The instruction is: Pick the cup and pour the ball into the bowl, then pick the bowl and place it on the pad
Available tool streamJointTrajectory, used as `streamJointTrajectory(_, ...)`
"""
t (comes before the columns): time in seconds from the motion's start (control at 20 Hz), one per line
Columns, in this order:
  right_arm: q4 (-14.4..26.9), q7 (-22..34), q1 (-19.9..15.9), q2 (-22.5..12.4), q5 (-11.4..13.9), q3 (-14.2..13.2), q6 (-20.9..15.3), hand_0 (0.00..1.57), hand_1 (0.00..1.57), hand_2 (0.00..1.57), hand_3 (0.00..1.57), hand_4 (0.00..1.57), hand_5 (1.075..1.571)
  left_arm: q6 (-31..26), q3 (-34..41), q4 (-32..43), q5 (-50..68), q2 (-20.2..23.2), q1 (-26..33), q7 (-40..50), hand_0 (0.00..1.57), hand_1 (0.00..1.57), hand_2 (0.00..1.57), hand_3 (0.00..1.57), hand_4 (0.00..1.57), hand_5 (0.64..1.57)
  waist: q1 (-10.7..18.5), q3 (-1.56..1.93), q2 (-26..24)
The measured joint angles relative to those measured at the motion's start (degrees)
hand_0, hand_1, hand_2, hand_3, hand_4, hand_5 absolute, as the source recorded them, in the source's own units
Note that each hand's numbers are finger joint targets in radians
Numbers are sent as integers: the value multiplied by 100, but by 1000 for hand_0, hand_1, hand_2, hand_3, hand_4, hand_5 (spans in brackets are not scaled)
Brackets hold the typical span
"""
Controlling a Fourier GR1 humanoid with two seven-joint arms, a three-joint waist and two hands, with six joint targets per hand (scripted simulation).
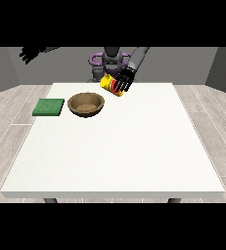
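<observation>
A yellow cup (108, 84) with a red inside is held tilted on its side above the table's far part, to the upper right of the bowl. The hand at the view's right (125, 79) has its fingers curled round the cup. A brown bowl (86, 104) stands on the table's far left part. The ball does not show. A green pad (49, 107) lies flat left of the bowl. The hand at the view's left (30, 53) is raised off to the far left, away from the table, with fingers spread.
The white table (119, 151) stretches wide towards the camera in front of the bowl and pad. The robot's body (109, 61) stands behind the far edge.
</observation>
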Motion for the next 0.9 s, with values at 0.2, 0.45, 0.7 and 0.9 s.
streamJointTrajectory(0.2,386,-189,80,-80,-15,-72,249,0,0,0,123,699,1561,-228,-501,181,-687,-141,-428,958,1334,1334,1571,1571,1475,1535,10,-8,-100)
streamJointTrajectory(0.45,698,-176,-157,-190,0,-83,294,0,0,0,177,694,1556,-777,-1137,303,-1430,-206,-988,2005,1456,1456,1571,1571,1260,1557,-2,-13,-132)
streamJointTrajectory(0.7,853,-244,-333,-94,88,13,235,0,0,0,290,693,1552,-1433,-1809,430,-2226,-232,-1484,2788,1217,1217,1571,1571,1057,1571,-67,-15,-171)
streamJointTrajectory(0.9,949,-305,-501,54,194,152,148,0,0,0,327,686,1552,-2158,-2299,195,-2568,-240,-1568,3181,272,272,1258,1549,1040,1571,-187,-17,-166)
